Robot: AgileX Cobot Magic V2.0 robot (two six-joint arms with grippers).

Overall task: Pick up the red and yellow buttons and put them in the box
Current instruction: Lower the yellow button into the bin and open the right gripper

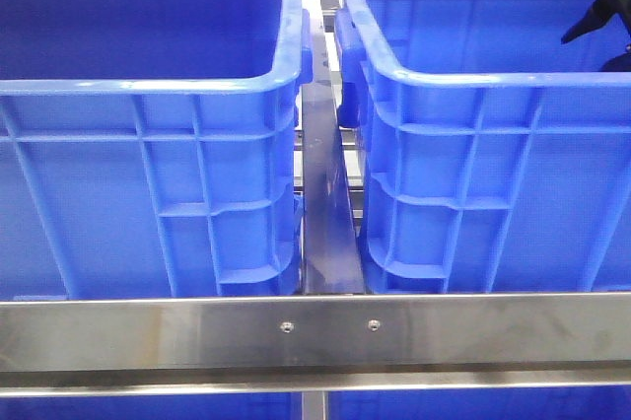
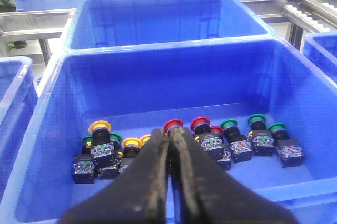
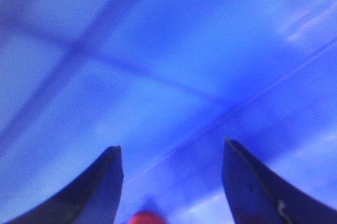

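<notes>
- Warehouse-like setting: metal rail (image 1: 315, 331) in front, two blue bins (image 1: 148, 144) side by side above it, more crates stacked behind.
- No readable writing or brand marks anywhere.
- Left gripper (image 2: 171, 137) clenched, holding nothing, above a bin of push buttons.
- Red buttons (image 2: 172, 125) and yellow buttons (image 2: 99, 126) lying among green-capped ones (image 2: 256, 120) on that bin's floor.
- Right gripper (image 3: 172, 153) spread wide over blurred blue plastic; a red button (image 3: 146, 217) at the frame edge between its fingers, not gripped.
</notes>
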